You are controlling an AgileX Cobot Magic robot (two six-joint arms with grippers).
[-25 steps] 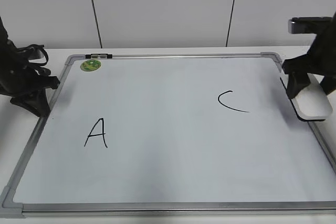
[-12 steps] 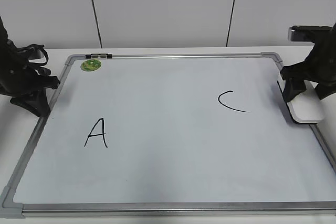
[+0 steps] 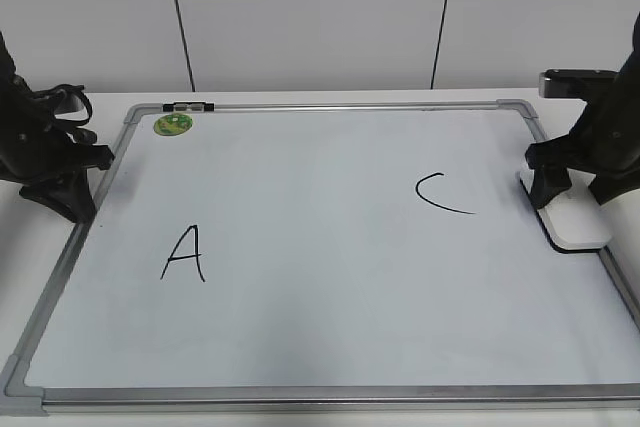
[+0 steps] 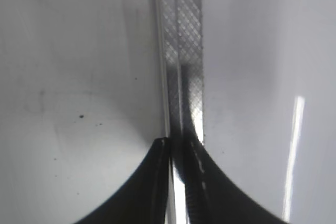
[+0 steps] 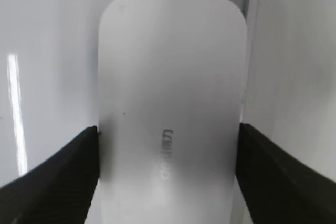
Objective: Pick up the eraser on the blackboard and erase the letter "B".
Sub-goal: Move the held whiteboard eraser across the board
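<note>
One blackboard [image 3: 320, 297], a large white board in a silver-grey frame, fills most of the exterior view, lying flat on the table [image 3: 300, 97]. Two black arms stand at its sides: the left one at nine o'clock, over the left frame rail, and the right one at three o'clock, over the right frame rail. The left gripper [image 4: 178, 145] has its two fingers pressed together, the tips almost touching, and sits just above the hatched metal frame strip [image 4: 184, 35] in the left wrist view, holding nothing. The right gripper [image 5: 168, 156] pinches the one eraser [image 5: 170, 77] by its long sides, one dark finger [image 5: 58, 171] against each edge; in the right wrist view the eraser's flat white top shows small grey print, and the board's frame runs just past its right edge. In the exterior view that eraser [image 3: 578, 227] lies at the board's three o'clock edge, its dark underside against or just above the surface; which, I cannot tell. Two handwritten black letters are on the board: an "A" [image 3: 185, 254] at about eight o'clock and a "C" [image 3: 438, 194] at about two o'clock, well apart from each other, the "C" near the eraser. The letter "B" is not visible anywhere on the board. One round green sticker [image 3: 172, 125] sits at the eleven o'clock corner, just below one small black clip [image 3: 188, 106] on the top rail.
</note>
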